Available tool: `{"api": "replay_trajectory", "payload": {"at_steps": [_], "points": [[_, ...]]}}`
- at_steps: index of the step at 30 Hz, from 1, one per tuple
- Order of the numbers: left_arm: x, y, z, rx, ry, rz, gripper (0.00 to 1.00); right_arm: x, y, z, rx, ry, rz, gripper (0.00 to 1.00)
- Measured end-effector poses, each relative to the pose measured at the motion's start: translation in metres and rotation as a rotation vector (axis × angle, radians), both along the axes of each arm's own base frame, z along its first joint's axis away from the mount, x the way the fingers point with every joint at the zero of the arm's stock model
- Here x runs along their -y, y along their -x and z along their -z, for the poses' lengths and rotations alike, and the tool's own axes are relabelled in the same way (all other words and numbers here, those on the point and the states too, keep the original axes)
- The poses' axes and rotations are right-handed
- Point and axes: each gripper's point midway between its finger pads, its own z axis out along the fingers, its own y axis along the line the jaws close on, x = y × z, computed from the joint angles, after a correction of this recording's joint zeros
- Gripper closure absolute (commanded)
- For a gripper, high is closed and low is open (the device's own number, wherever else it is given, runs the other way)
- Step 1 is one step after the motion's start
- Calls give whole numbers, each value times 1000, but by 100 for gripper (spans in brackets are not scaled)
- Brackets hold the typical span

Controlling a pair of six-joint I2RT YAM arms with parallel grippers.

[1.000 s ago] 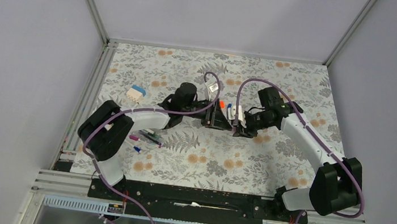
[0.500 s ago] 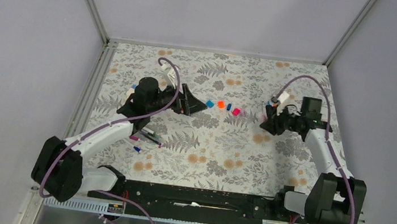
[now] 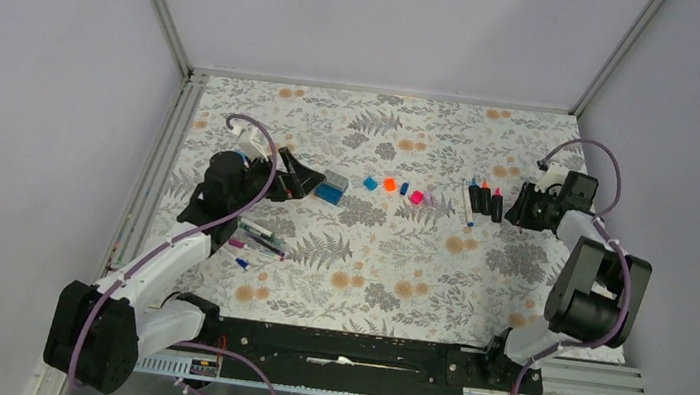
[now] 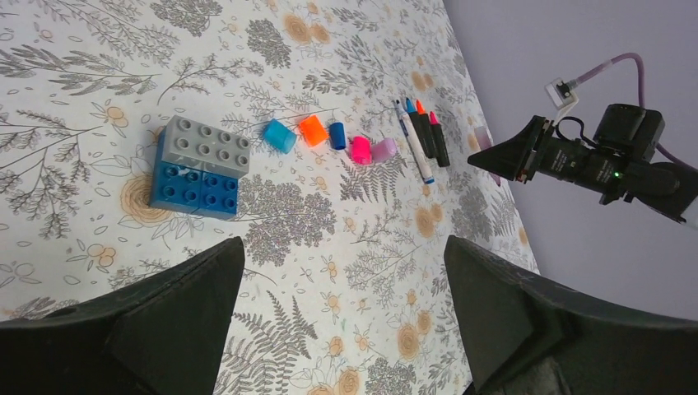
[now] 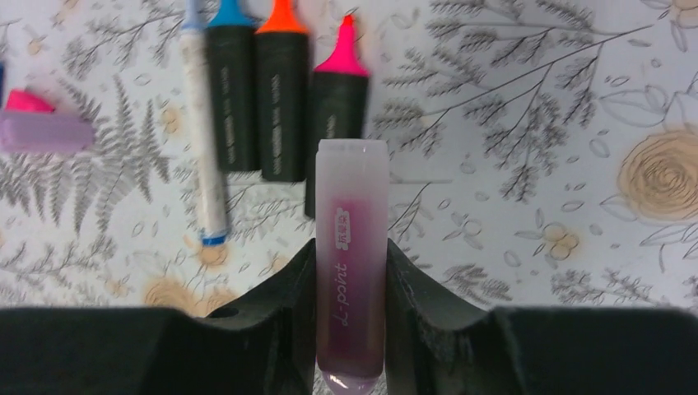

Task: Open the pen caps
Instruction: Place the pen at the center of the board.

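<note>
Overhead view of a floral table with a robot arm at each side. At the near left lay a small heap of pens (image 3: 258, 239), their long axes running roughly left to right; whether they were capped was too small to tell. They lay on the base side of the left gripper (image 4: 344, 243), and the left arm was much the nearer one. That gripper hovered empty, jaws spread wide, facing a blue-and-grey block (image 3: 332, 188) just beyond it. Right of the block, five loose caps (image 4: 313, 130) sat in a short line: light blue, orange, dark blue, pink, purple. Further right, four uncapped pens (image 3: 483, 199) lay side by side, tips pointing away from the arms. At far right, the right gripper (image 5: 351, 247) pinched a purple highlighter (image 5: 351, 189) by its barrel, near the pink-tipped pen at the row's right end, long axis parallel to the row.
</note>
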Motion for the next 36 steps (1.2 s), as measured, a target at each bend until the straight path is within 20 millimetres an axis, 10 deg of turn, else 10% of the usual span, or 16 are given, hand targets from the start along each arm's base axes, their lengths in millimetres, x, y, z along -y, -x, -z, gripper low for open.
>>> {"api": "replay_trajectory", "payload": {"at_steps": [11,36], "points": [[-11,0,-2,7,-3,-34,2,29,-51,23,-83,19,62,76],[-12,-1,5,-5,-3,-39,1,23,-49,37,-145,-27,40,51]]}}
